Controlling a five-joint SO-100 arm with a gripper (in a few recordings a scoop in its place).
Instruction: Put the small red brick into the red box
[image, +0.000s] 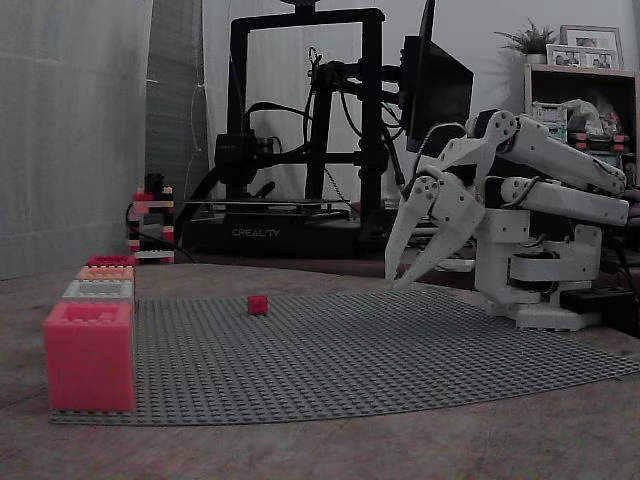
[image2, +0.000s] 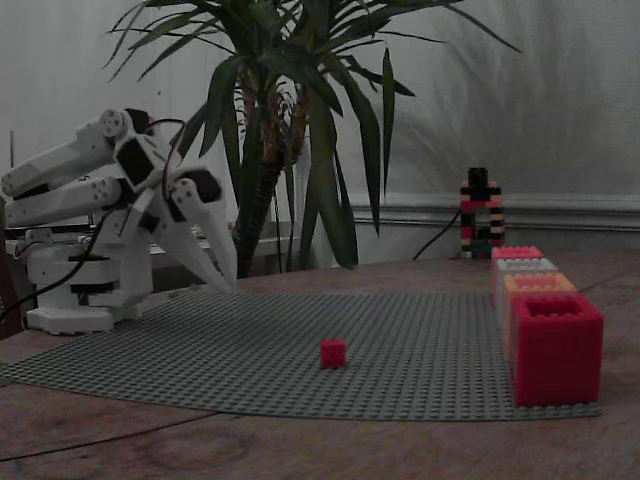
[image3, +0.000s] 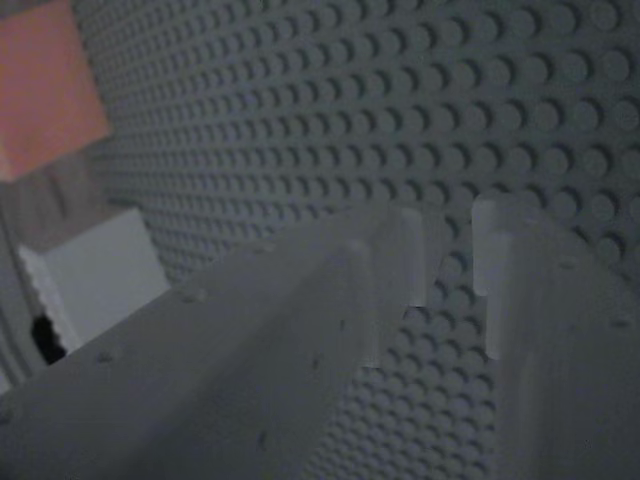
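Small red brick (image: 258, 305) sits alone on the grey studded baseplate (image: 400, 350) — well apart from the red box (image2: 556, 346) at the row's end. The white gripper (image: 400, 275) hangs empty, fingertips slightly parted.

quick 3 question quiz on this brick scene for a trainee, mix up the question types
1. True or false: the tiny red toy brick is held in the white claw.
2. In the fixed view with the palm plant, which box stands nearest the camera in the row? A) deep crimson-red studded box B) grey box C) pale orange box
3. Fill in: the small brick rests on the grey studded ____.

Key: 1 false, it sits alone on the plate, apart from the claw. 2 A. 3 baseplate.
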